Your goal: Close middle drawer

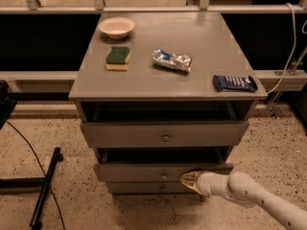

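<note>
Dim overhead light (drawer cavities dark); gripper [187, 180] at middle drawer [139, 172].

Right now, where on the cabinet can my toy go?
Bare: the back right corner behind the blue packet, and the corner in front of the sponge. Crowded: between bowl, sponge and foil packet. The gripper is at the middle drawer front.

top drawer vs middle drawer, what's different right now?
Front: the top drawer has a taller panel; the middle drawer has a long, low one.
Knob: the top knob is bigger than the middle knob.
Contact: the gripper is at the middle drawer's front, just right of the middle knob; nothing is at the top drawer.
Shared: both are grey and pulled open.
</note>
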### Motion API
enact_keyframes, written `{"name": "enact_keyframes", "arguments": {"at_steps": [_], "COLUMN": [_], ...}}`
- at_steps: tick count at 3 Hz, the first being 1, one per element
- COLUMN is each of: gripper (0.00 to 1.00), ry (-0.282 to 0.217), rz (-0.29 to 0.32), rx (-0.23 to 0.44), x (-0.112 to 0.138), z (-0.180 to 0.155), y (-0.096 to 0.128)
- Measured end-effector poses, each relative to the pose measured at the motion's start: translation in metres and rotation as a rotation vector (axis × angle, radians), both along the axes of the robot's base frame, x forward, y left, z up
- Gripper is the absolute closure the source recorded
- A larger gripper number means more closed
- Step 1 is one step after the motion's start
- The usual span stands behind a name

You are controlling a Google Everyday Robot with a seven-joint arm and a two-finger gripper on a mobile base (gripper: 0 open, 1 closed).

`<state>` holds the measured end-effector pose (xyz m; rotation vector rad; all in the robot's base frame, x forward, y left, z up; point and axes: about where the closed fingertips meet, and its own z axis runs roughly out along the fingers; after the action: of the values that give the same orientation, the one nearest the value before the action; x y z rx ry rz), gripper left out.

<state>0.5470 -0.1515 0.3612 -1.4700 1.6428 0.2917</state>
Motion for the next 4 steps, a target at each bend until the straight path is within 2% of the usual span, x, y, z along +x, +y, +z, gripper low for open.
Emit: {"name": "enact_keyframes", "arguments": {"at_steps": [2, 4], "gripper": [1.00, 1.00], "ry": [0.005, -0.003], "rz": [-0.007, -0.020], "rx": [0.021, 0.049], "x": [0.016, 0.033], "z": [-0.024, -0.034], "y": [0.004, 0.004]}}
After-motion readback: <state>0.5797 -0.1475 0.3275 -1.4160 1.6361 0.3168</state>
